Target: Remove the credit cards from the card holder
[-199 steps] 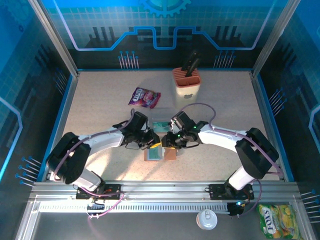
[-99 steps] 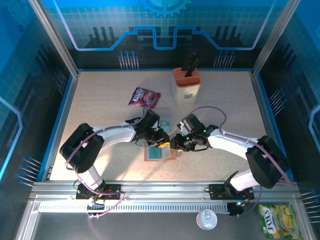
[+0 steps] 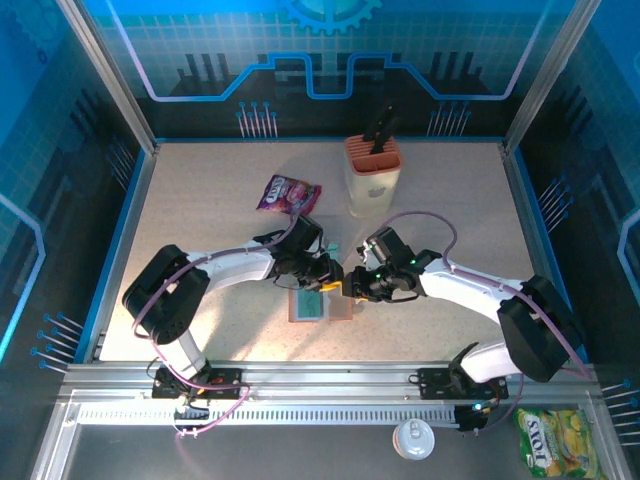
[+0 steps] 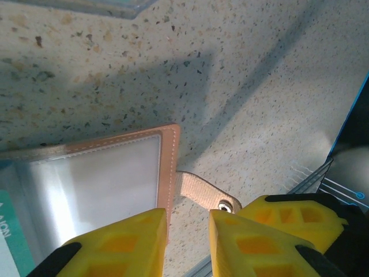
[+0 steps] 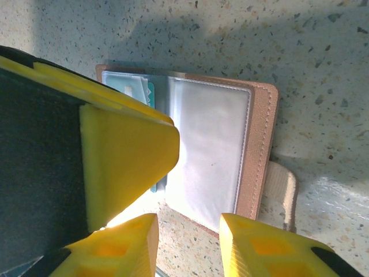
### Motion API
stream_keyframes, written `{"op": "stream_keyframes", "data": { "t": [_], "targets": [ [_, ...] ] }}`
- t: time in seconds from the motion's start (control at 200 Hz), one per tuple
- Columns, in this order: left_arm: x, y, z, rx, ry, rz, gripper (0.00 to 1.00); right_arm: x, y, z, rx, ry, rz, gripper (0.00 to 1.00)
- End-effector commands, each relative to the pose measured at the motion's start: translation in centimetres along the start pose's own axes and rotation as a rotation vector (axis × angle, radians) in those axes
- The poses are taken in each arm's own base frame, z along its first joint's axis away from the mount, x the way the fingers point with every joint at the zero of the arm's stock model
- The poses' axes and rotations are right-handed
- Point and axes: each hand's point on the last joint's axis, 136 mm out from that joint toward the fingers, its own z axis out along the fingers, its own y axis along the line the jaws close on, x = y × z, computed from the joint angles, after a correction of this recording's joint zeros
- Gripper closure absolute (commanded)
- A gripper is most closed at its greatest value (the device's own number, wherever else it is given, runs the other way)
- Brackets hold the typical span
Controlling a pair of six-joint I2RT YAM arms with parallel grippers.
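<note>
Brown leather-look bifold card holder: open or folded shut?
Open. The card holder lies spread, clear inner pocket up, teal card showing inside.

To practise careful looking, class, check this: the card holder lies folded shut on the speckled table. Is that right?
Not right. The card holder lies open, not folded shut, on the speckled table. The right wrist view shows its clear inner sleeve facing up.
</note>
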Motion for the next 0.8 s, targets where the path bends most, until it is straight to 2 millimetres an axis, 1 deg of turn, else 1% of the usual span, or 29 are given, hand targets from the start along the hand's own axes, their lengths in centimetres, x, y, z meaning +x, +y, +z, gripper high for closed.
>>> {"op": "stream_keyframes", "data": {
  "t": [0.0,0.19,0.24,0.245,0.26,0.37,0.57,0.695,0.795],
  "targets": [
    [0.3,0.1,-1.3,0.012,0.007,0.019,0.74,-0.7,1.4,0.0,-0.009,-0.006,-0.013,0.65],
    [0.1,1.6,-2.8,0.026,-0.024,-0.006,0.74,-0.8,3.1,1.5,-0.005,0.027,-0.037,0.66],
    [0.2,2.2,-3.2,0.025,-0.031,-0.016,0.74,-0.4,2.9,2.2,0.007,0.047,-0.038,0.66],
    [0.2,2.3,-3.2,0.026,-0.032,-0.016,0.74,-0.7,3.4,2.1,0.0,0.041,-0.044,0.66],
    [0.2,2.4,-3.4,0.026,-0.036,-0.018,0.74,-1.0,3.9,2.1,-0.008,0.036,-0.05,0.66],
    [0.4,3.8,-4.2,0.027,-0.057,-0.042,0.74,-0.8,4.7,3.1,-0.004,0.062,-0.064,0.66],
    [0.9,6.5,-5.3,0.012,-0.089,-0.085,0.75,-0.5,5.4,4.8,-0.001,0.103,-0.075,0.66],
    [1.3,7.8,-5.3,-0.003,-0.092,-0.103,0.78,-0.3,5.5,5.4,-0.003,0.118,-0.074,0.66],
    [1.5,8.3,-5.1,-0.011,-0.092,-0.108,0.79,-0.2,5.4,5.8,-0.001,0.128,-0.07,0.66]
  ]
}}
